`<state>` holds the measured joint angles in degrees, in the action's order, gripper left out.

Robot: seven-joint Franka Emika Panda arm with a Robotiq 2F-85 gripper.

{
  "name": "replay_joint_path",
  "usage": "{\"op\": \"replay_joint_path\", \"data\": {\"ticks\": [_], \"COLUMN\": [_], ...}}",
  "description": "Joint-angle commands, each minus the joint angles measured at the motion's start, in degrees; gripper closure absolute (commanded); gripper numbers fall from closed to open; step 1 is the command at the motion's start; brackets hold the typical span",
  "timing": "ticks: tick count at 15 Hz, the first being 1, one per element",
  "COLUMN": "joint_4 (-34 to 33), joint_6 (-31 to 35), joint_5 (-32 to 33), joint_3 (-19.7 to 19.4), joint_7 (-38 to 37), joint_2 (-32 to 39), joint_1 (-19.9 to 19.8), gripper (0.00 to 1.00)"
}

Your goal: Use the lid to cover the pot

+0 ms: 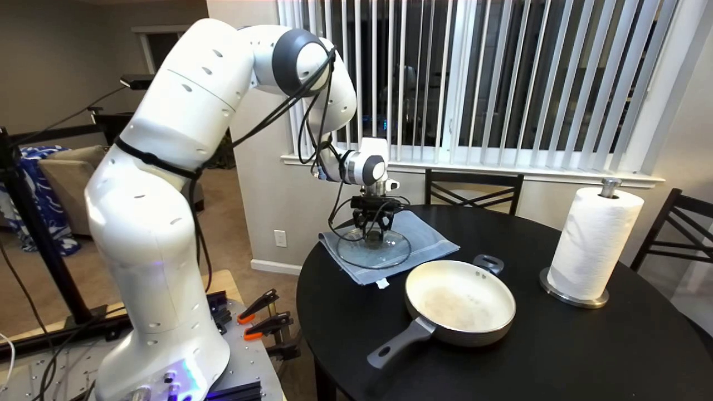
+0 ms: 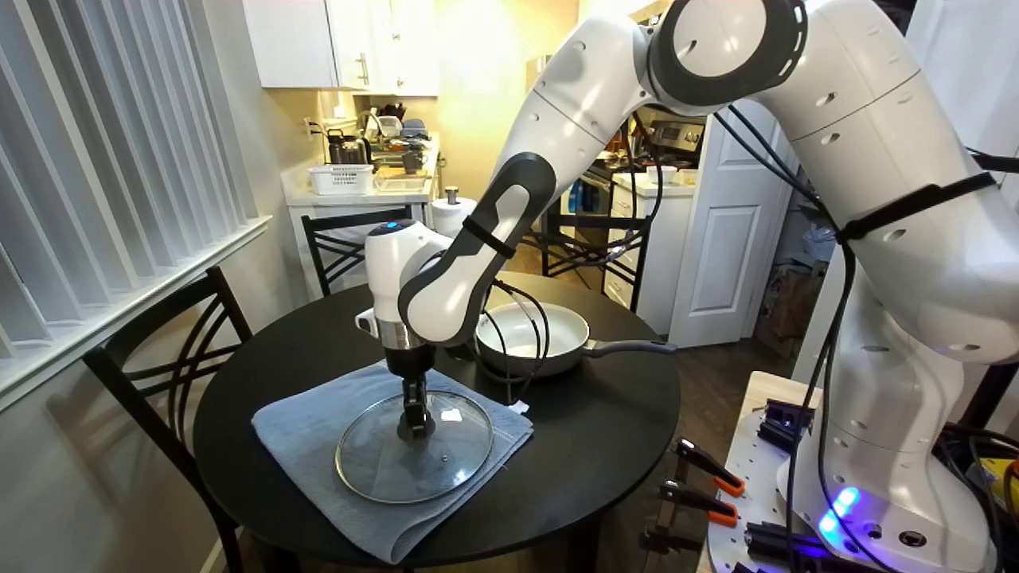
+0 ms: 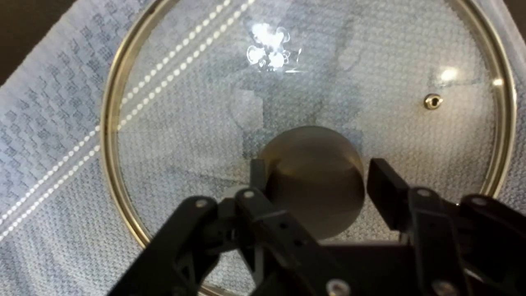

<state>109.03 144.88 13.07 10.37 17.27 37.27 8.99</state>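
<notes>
The lid is a round clear glass disc with a metal rim and a dark round knob. It lies on the blue-grey cloth and shows in both exterior views (image 1: 370,259) (image 2: 382,469) and in the wrist view (image 3: 185,144). My gripper (image 1: 374,234) (image 2: 415,430) (image 3: 316,181) points down over the lid's centre. Its fingers stand on either side of the knob (image 3: 314,185). A small gap shows between the right finger and the knob; the left finger overlaps the knob's edge. The pot, a cream-lined shallow pan (image 1: 459,303) (image 2: 567,326), sits uncovered beside the cloth.
The blue-grey cloth (image 1: 423,236) (image 2: 302,430) lies folded on the round black table (image 1: 579,351). The pan's long handle (image 1: 404,342) reaches toward the robot's side. A paper towel roll (image 1: 596,245) stands beyond the pan. Chairs (image 1: 473,178) (image 2: 175,350) surround the table. Cables hang near the wrist.
</notes>
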Motion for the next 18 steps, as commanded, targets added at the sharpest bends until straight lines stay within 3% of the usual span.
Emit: {"op": "replay_joint_path", "data": {"ticks": [1, 6, 18], "joint_4": [2.23, 4.94, 16.05], "joint_6": [0.32, -0.06, -6.17], "joint_5": [-0.28, -0.54, -1.38], "joint_3": [0.50, 0.29, -3.16], "joint_7": [2.11, 1.22, -0.13], "joint_2": [-2.01, -5.56, -28.13], "joint_1": [-0.76, -1.14, -4.16], "gripper": [0.66, 0.67, 0.67]}}
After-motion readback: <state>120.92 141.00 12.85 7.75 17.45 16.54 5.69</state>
